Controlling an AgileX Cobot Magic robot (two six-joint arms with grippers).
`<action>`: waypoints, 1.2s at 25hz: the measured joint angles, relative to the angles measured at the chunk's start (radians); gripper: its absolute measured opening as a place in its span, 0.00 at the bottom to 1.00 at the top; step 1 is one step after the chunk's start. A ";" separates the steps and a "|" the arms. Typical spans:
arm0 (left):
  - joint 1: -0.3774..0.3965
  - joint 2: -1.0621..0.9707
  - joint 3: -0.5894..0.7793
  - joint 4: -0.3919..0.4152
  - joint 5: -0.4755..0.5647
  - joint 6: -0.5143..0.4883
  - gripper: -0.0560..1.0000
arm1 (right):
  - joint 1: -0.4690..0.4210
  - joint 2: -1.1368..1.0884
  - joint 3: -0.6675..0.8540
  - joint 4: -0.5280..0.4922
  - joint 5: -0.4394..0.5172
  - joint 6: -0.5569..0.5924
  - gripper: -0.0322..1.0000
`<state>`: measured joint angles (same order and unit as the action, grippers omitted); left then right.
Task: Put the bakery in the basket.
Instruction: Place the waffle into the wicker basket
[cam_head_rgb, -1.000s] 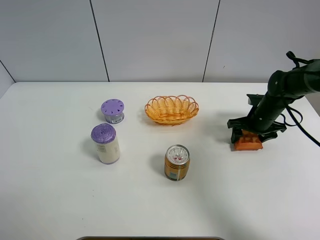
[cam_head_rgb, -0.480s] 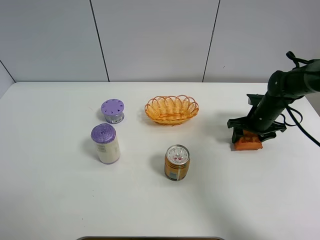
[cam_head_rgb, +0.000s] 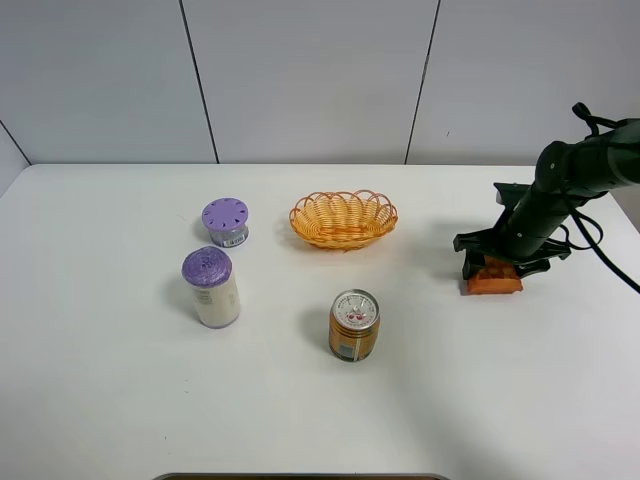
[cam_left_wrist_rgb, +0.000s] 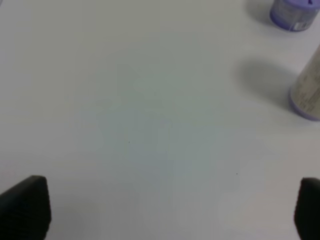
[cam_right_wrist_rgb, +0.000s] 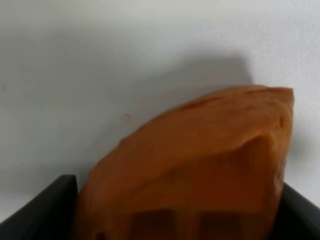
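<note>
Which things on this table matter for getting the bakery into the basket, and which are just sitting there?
Needed: waffle slice, in the right gripper; wicker basket.
Just lying about: gold can, tall purple-lidded jar, short purple-lidded jar.

Bright, even overhead light fills the sharp exterior high view. The drink can (cam_head_rgb: 354, 324) and the tall purple-lidded container (cam_head_rgb: 211, 288) throw short, soft shadows leftward on the white bench (cam_head_rgb: 120, 400). The left wrist view is hazy. The right wrist view is blurred, with the waffle slice (cam_right_wrist_rgb: 200, 170) too close to focus and a grey shadow behind it.
</note>
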<state>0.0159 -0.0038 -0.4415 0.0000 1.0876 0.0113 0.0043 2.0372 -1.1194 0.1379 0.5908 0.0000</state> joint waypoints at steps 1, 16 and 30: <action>0.000 0.000 0.000 0.000 0.000 0.000 0.99 | 0.000 0.000 0.000 0.001 0.002 0.000 0.69; 0.000 0.000 0.000 0.000 0.000 0.000 0.99 | 0.008 -0.251 0.000 0.041 0.027 -0.010 0.69; 0.000 0.000 0.000 0.000 0.000 0.000 0.99 | 0.261 -0.214 -0.245 0.100 -0.006 -0.006 0.69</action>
<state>0.0159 -0.0038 -0.4415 0.0000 1.0876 0.0113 0.2649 1.8231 -1.3647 0.2380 0.5845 -0.0065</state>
